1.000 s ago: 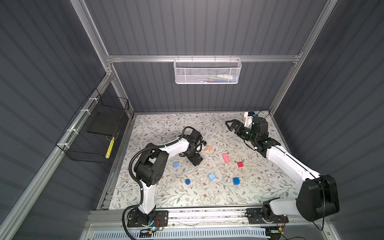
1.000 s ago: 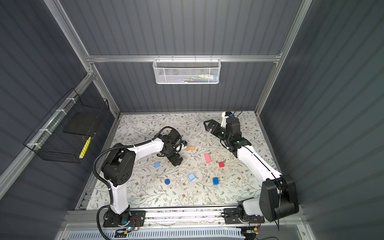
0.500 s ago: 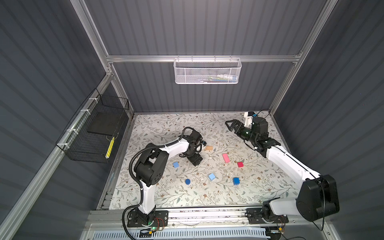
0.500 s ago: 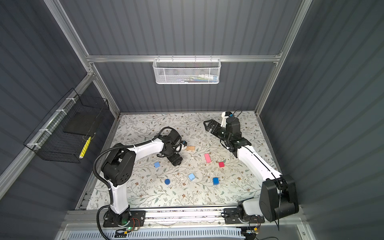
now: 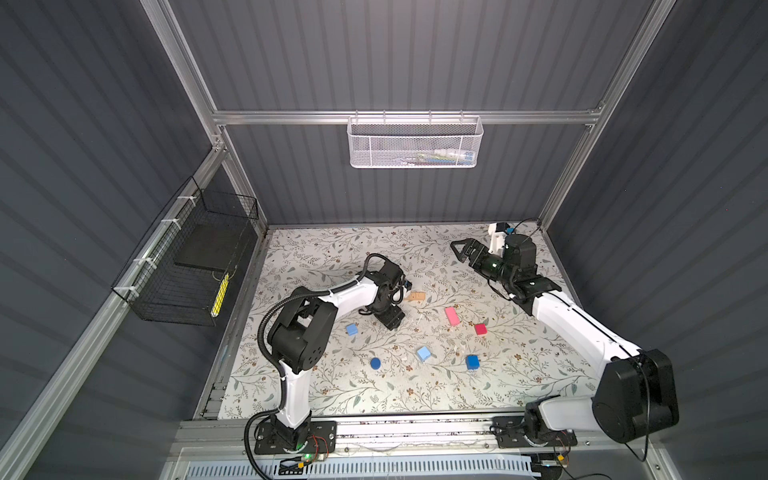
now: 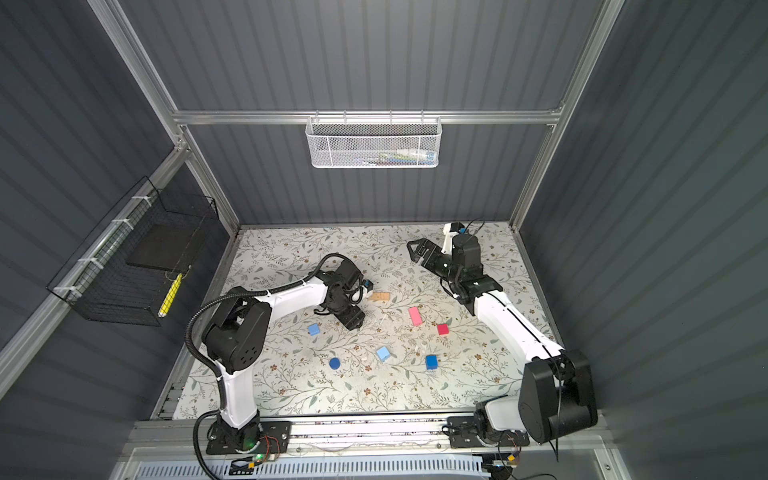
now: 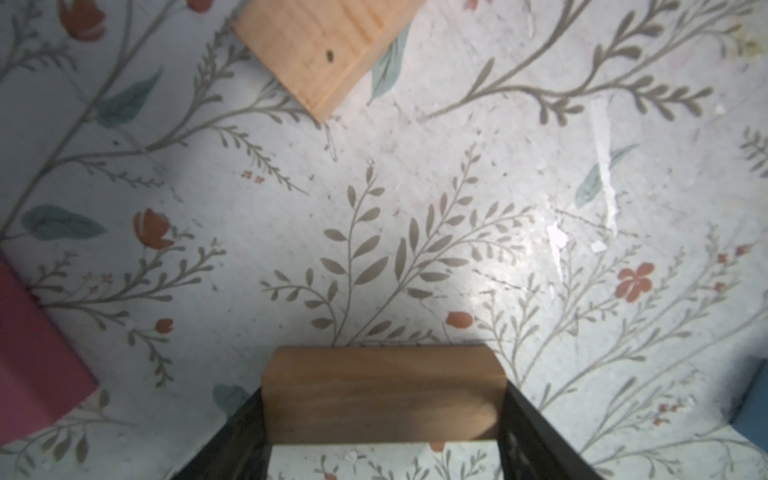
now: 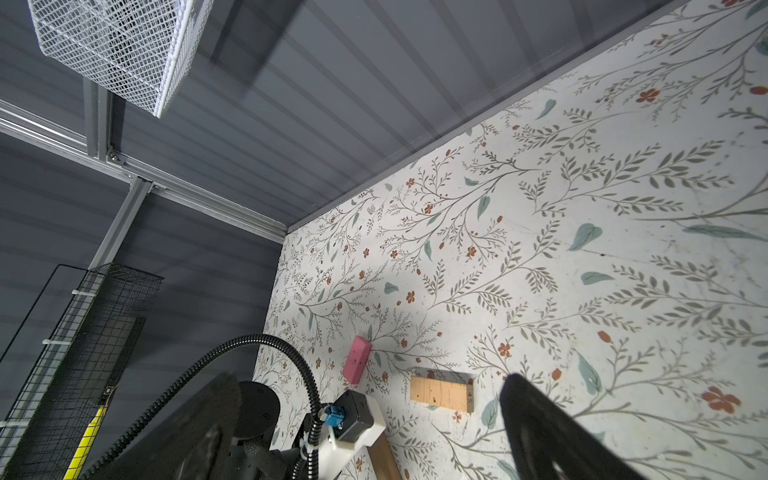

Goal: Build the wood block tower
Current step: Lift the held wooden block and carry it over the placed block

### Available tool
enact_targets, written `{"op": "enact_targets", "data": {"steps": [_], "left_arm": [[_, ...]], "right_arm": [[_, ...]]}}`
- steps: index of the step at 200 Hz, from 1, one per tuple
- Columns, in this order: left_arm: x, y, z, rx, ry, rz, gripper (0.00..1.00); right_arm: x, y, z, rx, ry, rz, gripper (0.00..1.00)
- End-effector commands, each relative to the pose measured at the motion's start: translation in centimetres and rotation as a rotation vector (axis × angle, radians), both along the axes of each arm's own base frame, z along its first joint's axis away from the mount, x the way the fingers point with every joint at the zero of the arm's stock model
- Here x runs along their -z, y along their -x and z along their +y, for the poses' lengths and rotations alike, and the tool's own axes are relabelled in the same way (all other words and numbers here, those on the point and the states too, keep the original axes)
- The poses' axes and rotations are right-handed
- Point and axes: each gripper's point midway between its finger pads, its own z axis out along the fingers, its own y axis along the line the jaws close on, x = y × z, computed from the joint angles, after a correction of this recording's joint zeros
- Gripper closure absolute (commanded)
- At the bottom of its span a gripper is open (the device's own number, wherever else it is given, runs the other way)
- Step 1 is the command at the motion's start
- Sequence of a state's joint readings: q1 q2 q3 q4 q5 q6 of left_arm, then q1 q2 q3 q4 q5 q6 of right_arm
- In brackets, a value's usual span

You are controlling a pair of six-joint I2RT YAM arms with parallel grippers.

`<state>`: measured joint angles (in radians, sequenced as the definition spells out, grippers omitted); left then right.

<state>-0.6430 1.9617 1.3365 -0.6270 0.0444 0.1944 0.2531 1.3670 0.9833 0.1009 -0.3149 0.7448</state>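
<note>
My left gripper [image 7: 384, 399] [image 5: 390, 320] [image 6: 352, 319] points down at the mat, shut on a tan oblong [image 7: 382, 390], one finger on each end. The other tan oblong [image 5: 417, 296] [image 6: 380, 296] [image 7: 320, 45] [image 8: 440, 394] lies just beyond. Singly on the mat lie a pink oblong [image 5: 451, 316] [image 6: 414, 316], a red cube [image 5: 480, 329] [image 6: 443, 329], three blue cubes [image 5: 351, 329] [image 5: 423, 354] [image 5: 472, 362] and a dark blue disc [image 5: 375, 363] [image 6: 334, 363]. No tower shows. My right gripper [image 5: 460, 250] [image 6: 415, 249] [image 8: 368, 382] hovers open at the back right.
The floral mat [image 5: 332, 257] is bounded by grey walls. A white mesh basket [image 5: 415, 143] hangs on the back wall and a black wire basket [image 5: 195, 266] on the left wall. A metal rail [image 5: 415, 428] runs along the front edge.
My left gripper's jaws have narrowed onto the tan oblong. Both arms and the loose blocks stay where they were.
</note>
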Motion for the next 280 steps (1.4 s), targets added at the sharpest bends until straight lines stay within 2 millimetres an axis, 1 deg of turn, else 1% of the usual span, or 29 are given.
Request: {"op": "enact_targets", "data": {"steps": [1,25,55,80,106,127,128,130,139,169,233,280], "left_arm": [[0.3,1.1,-0.2,-0.072,0.01,0.065,0.39],[-0.1,1.2,-1.1,-0.136,0.039,0.077,0.43],[-0.8,1.5,-2.2,-0.207,0.03,0.059,0.43],[-1.4,1.3,-3.1,-0.293,0.047,0.044,0.43],[-2.1,0.5,-3.6,-0.421,0.082,0.027,0.43],[-2.0,0.3,-3.5,-0.504,0.081,0.02,0.43],[-2.5,-0.1,-3.9,-0.506,0.096,0.01,0.43],[-3.0,-0.4,-4.2,-0.51,0.108,0.002,0.43],[-3.2,-0.7,-4.4,-0.533,0.119,-0.003,0.43],[-2.9,-0.8,-5.1,-0.589,0.129,0.009,0.43],[-2.2,-0.7,-7.1,-0.628,0.159,0.015,0.43],[-1.6,-1.1,-7.5,-0.646,0.143,0.0,0.43]], "right_arm": [[0.4,-0.1,0.0,-0.002,-0.006,0.007,0.01],[0.3,-0.1,-0.1,0.004,-0.01,0.003,0.01],[0.4,-0.2,-0.1,0.006,-0.015,0.005,0.01],[0.5,-0.2,-0.1,0.006,-0.015,0.006,0.01],[0.5,-0.2,-0.2,0.01,-0.012,0.008,0.01],[0.5,-0.1,-0.4,0.017,-0.011,0.006,0.01],[0.5,-0.1,-0.4,0.018,-0.011,0.006,0.01],[0.4,-0.1,-0.4,0.017,-0.01,0.005,0.01],[0.5,-0.1,-0.4,0.02,-0.009,0.006,0.01],[0.4,0.1,-0.8,0.034,-0.007,0.004,0.01],[0.7,0.3,-1.6,0.055,-0.01,0.011,0.01],[0.9,0.2,-1.7,0.056,-0.022,0.02,0.01]]}}
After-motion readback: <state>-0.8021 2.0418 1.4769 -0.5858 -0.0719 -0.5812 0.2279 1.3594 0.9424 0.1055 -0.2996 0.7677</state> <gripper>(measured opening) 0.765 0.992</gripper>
